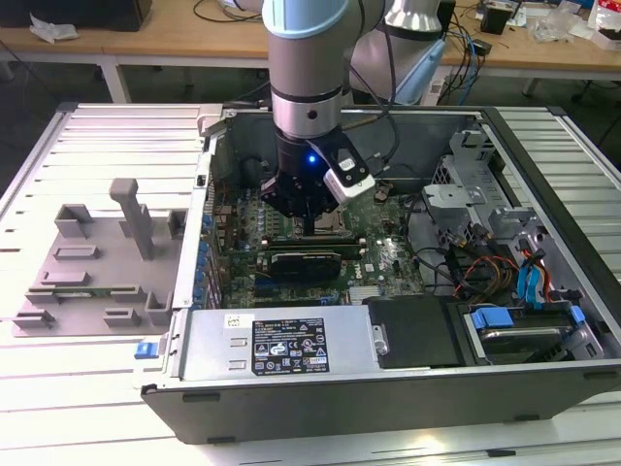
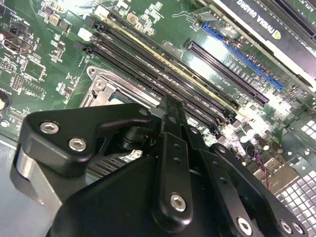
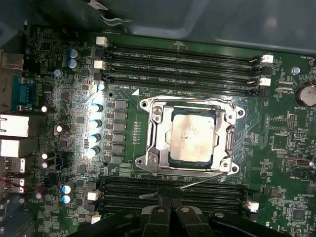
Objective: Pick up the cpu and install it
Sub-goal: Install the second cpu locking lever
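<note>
End effector (image 1: 309,225) sits low inside the open case (image 1: 543,194), just above the board (image 3: 59,98). Its dark linkage shows in both wrist views; fingertips appear drawn together with nothing between them in the first wrist view.

The cpu (image 3: 191,136) lies directly ahead of the end effector, flat in the socket (image 3: 148,163), square to the frame and apart from the fingers. Metal bracket surrounds it on all sides; whether the bracket is latched cannot be told.

Handling judgement: cpu is light, rigid, thin. Its metal top is smooth and likely slippery, and the underside contacts are fragile. Best taken by two opposite edges, kept level, with no pressing down.

Memory slots (image 3: 182,61) run on both sides of the socket; those nearest the end effector lie just under the linkage.

Contents of case: board, a black card (image 1: 306,260) near the end effector, power supply (image 1: 281,342), drive bay and cable bundle (image 1: 485,267) further off.

Beyond the case, a grey fixture (image 1: 97,262) sits on the counter (image 1: 58,408).
</note>
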Tool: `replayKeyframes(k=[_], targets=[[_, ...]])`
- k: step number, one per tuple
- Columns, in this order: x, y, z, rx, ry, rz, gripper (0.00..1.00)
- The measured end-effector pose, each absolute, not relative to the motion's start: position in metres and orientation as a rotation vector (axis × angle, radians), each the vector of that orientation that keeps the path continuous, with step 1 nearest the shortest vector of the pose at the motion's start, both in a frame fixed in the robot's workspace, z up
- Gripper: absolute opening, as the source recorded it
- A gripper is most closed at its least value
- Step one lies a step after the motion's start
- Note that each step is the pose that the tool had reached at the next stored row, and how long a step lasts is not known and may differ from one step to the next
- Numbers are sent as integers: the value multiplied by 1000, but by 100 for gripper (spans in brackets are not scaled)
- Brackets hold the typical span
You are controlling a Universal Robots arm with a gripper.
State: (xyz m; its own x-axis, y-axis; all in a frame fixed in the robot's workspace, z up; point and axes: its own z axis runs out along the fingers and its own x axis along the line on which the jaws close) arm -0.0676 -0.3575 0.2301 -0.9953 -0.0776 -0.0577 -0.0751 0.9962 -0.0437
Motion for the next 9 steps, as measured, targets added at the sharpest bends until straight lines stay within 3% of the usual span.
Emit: replayKeyframes(k=[9], targets=[[-72, -358, 221, -117, 3071, -64, 11]])
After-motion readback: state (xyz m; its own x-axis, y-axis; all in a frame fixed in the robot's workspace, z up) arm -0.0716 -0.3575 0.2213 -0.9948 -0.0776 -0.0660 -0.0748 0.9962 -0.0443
